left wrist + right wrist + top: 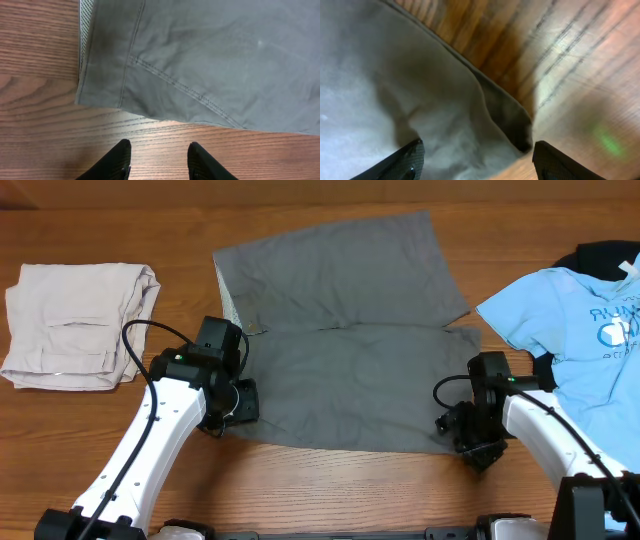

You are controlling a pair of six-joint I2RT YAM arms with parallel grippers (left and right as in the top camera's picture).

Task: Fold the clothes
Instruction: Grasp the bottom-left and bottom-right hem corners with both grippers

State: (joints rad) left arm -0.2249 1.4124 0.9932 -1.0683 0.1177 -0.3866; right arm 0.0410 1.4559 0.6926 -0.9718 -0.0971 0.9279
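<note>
The grey shorts (345, 340) are laid flat on the table (330, 490), long axis crosswise. The left pincer (159, 159), released, is held just off their near-left corner; the right pincer (477, 160), released, over their near-right corner.

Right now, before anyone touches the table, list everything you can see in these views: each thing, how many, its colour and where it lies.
grey shorts: one, medium grey, spread flat at the table's middle
beige shorts: one, beige, folded, far left, apart from the grey shorts
T-shirt: one, light blue with darker blue print, far right
dark garment: one, black, top right, partly under the T-shirt; kind unclear
table: one, brown wood, under everything
left arm: one, white with black jaws, at the grey shorts' near left corner; jaws apart over bare wood, holding nothing
right arm: one, white with black jaws, at the near right corner; jaws wide apart, cloth edge not pinched
</note>
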